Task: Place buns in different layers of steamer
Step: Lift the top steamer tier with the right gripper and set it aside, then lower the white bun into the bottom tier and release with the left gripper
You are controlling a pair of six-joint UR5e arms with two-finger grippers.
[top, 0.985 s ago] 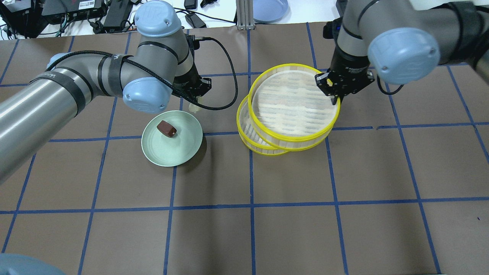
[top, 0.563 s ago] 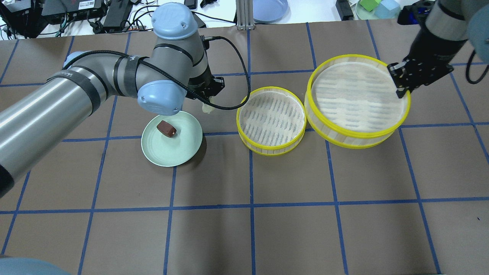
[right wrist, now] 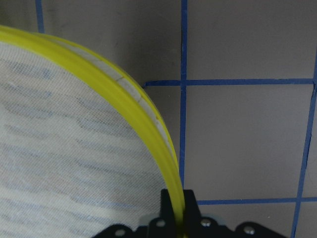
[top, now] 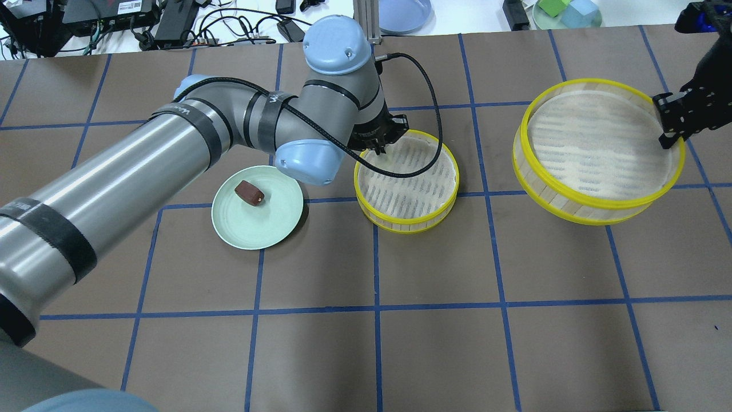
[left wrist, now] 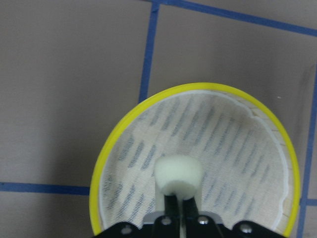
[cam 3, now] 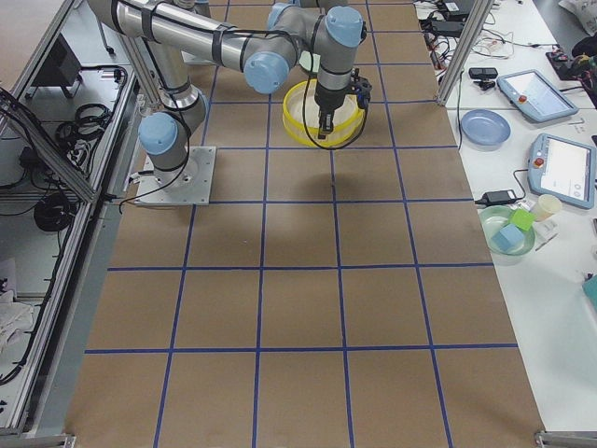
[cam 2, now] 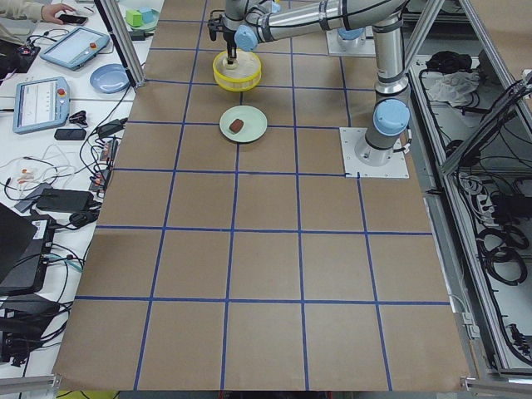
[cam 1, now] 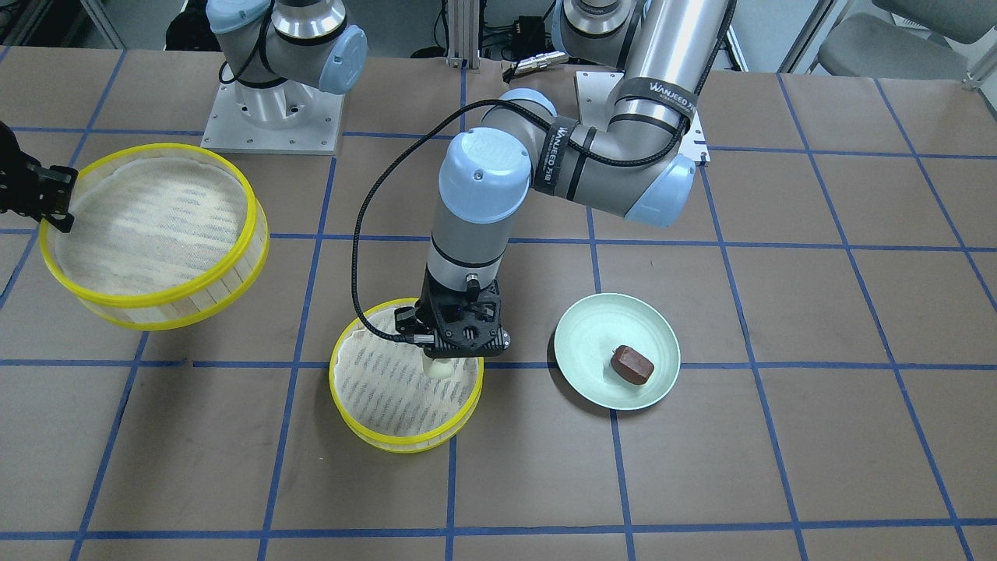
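Left gripper (cam 1: pixel 441 360) is pinched on the cream bun (left wrist: pixel 178 174), fingers pointing straight down. The bun hangs over the mesh floor of the lower tray (top: pixel 409 222), inside the rim but off-centre. It looks clear of the mesh, though contact is hard to rule out. The lower tray sits flat on the table, mid-way between the left and right edges.

Right gripper (top: pixel 665 142) is clamped across the yellow rim of the upper tray (top: pixel 595 149). That tray is held lifted and tilted, well apart from the lower tray, toward the table's right edge.

Brown bun (top: pixel 250 193) lies on the green plate (top: pixel 269 229), just beside the lower tray on the left-edge side. Its long axis runs diagonal to the grid lines.

Key relation: the target mesh is directly below the cream bun, so the likely next move is a straight drop and release, no sideways shift needed. The left arm is nearer the brown bun.
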